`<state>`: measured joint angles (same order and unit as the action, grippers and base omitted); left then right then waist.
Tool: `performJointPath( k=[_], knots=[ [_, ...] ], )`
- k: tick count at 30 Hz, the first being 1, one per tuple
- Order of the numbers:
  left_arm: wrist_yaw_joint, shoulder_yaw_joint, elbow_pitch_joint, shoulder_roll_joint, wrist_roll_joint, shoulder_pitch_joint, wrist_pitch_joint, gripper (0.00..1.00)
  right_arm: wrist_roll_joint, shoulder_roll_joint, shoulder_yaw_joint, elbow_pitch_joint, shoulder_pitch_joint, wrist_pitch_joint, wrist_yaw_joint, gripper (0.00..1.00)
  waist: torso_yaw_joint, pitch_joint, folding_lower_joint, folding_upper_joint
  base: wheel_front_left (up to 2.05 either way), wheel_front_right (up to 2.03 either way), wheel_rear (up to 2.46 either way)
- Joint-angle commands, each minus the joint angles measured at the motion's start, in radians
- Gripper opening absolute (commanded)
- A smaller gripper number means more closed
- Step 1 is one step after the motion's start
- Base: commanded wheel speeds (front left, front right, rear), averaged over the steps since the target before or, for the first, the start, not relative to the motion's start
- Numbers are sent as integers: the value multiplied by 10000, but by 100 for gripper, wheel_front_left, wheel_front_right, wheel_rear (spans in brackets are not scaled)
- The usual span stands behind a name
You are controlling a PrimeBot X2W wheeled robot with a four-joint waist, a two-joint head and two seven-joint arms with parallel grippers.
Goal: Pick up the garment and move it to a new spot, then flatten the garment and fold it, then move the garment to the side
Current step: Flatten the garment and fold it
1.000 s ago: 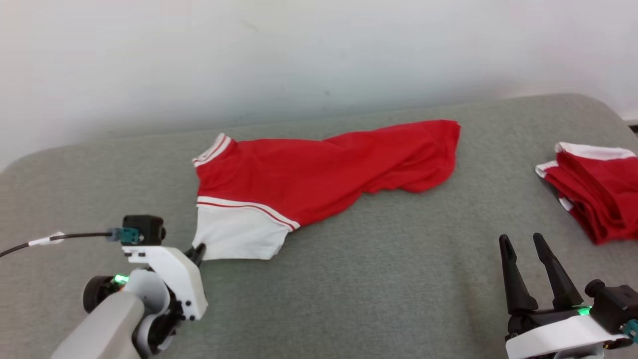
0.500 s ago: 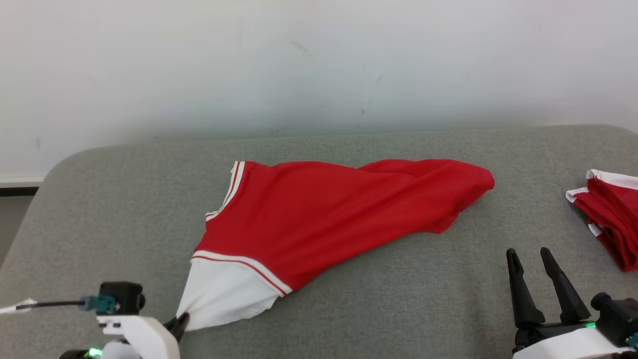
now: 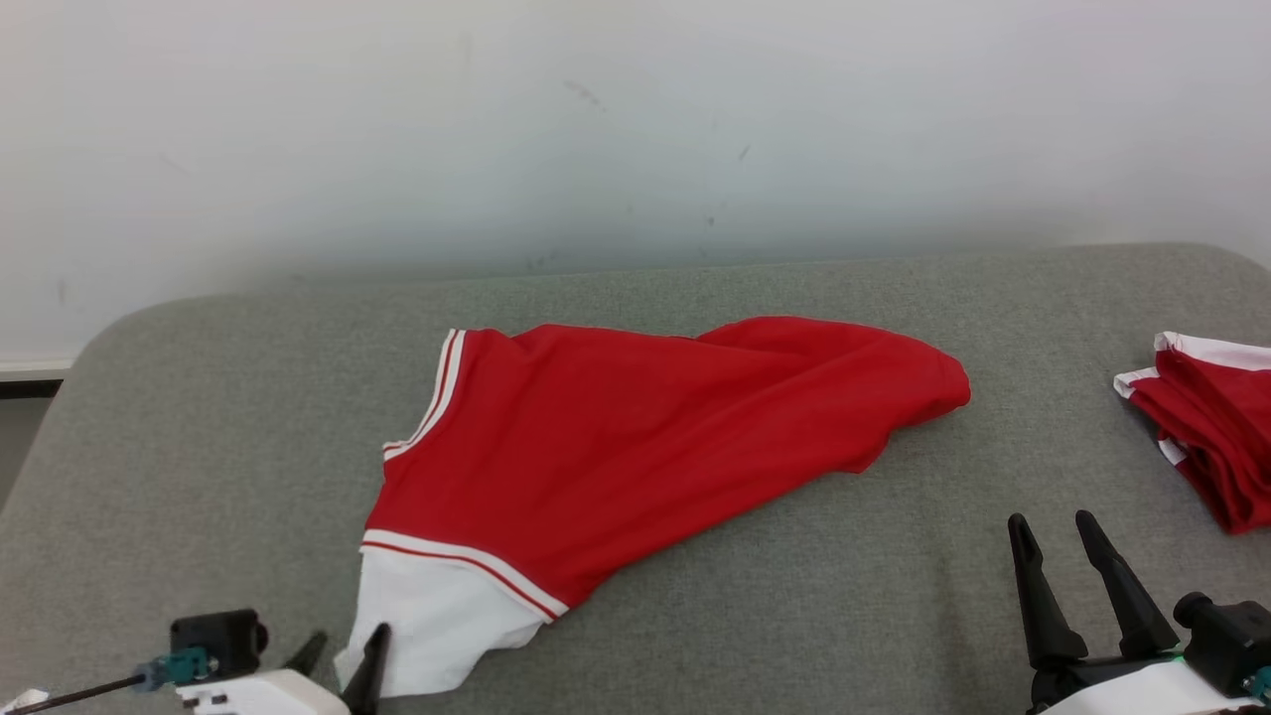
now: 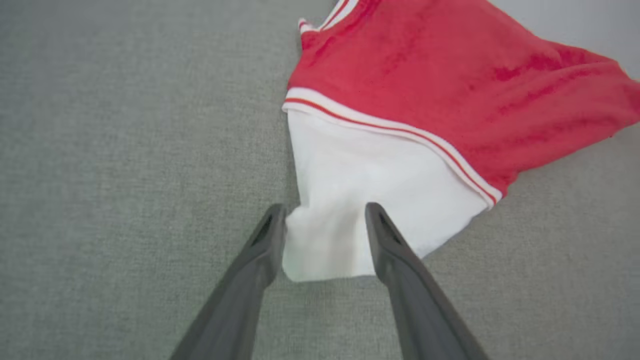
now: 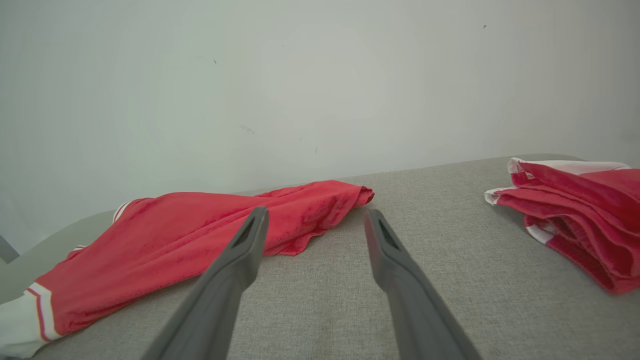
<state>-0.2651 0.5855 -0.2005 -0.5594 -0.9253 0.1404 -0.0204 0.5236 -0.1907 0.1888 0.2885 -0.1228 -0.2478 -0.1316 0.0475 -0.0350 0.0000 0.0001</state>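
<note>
Finding: the left pincer, clamped on the garment's white corner about a second earlier, had parted its jaws. The corner lay slack between its fingers on the grey padded surface, no longer gripped. The garment rested left of centre, its red body running back and to the right and ending in a bunched, creased tip. The right pincer stood wide and empty, well apart from the garment. A folded red pile sat at the far right edge. Assessment: the move to a new spot appeared finished. Flattening was due next, starting with the rumpled far end.
</note>
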Motion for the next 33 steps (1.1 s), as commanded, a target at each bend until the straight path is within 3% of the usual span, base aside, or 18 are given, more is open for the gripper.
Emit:
performJointPath(
  k=[1, 4, 7, 12, 24, 33],
  knots=[
    [-52, -102, -12, -21, 236, 116, 310, 100, 40, -77, 11, 23, -30, -18, 18, 100, 10, 10, 0, -1, 0, 0, 0],
    [-60, -283, 256, 117, 534, 210, 1266, 100, 66, -128, -1, 50, 16, 49, 18, 100, -23, 5, 0, -1, 0, 0, 0],
    [-380, -469, 492, 404, 881, 216, 2139, 100, 49, -163, 44, 106, 49, 88, 18, 100, -129, -23, 0, -1, 0, 0, 0],
    [-550, -637, 894, 940, 1628, 327, 2775, 100, -103, -269, 301, 342, -260, 479, 18, 100, -379, -160, 0, -1, 0, 0, 0],
    [704, -1409, 920, 2597, 3339, 588, 2849, 100, 47, -656, 1118, 2728, -2495, 2896, 18, 100, -1527, -993, 0, -1, 0, 0, 0],
    [1551, -2159, 509, 3349, 4102, 700, 2852, 100, 625, -994, 1589, 4760, -4217, 4019, 18, 100, -2220, -1504, 0, -1, 0, 0, 0]
  ],
)
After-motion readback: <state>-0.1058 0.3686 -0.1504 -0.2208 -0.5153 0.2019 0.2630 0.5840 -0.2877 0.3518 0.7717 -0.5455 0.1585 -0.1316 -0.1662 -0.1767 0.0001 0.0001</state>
